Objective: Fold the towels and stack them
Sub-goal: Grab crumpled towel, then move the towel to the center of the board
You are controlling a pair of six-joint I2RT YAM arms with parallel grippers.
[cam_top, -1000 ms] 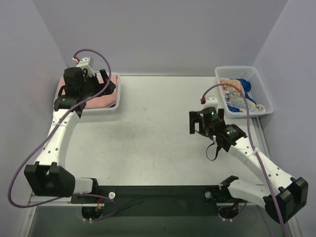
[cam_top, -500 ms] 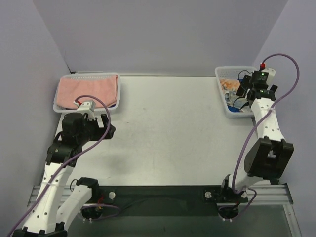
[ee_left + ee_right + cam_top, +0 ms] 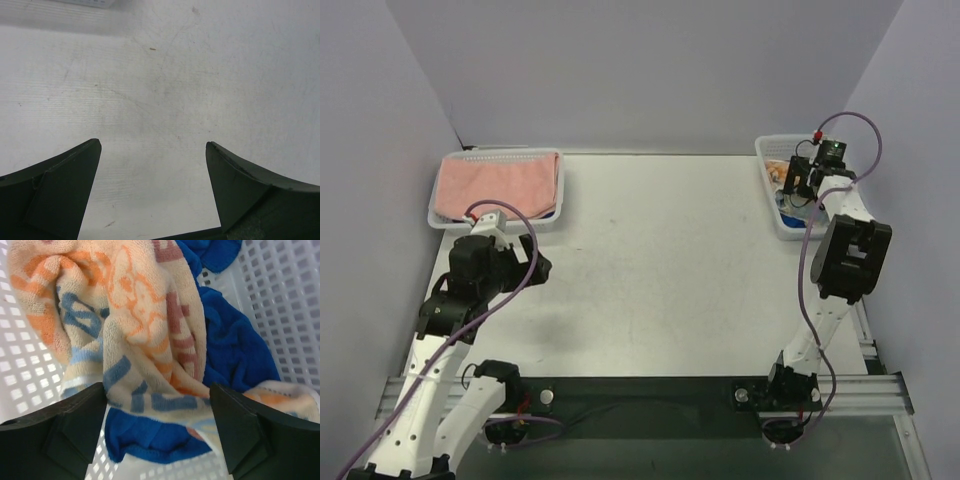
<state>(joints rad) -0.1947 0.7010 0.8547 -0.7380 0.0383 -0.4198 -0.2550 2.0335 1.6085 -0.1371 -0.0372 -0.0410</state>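
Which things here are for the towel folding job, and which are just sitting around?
For the job:
- pink towel
- white lettered towel
- blue towel

Just sitting there:
- left basket, holding the pink one
- right basket, holding the other two in a heap
- table

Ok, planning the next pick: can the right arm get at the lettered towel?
Probably yes: the right gripper hangs open over the lettered towel, which lies on top of the blue towel, nothing covering it.

A scuffed white table carries two mesh baskets: one basket just beyond the left claw, the other basket directly under the right claw.
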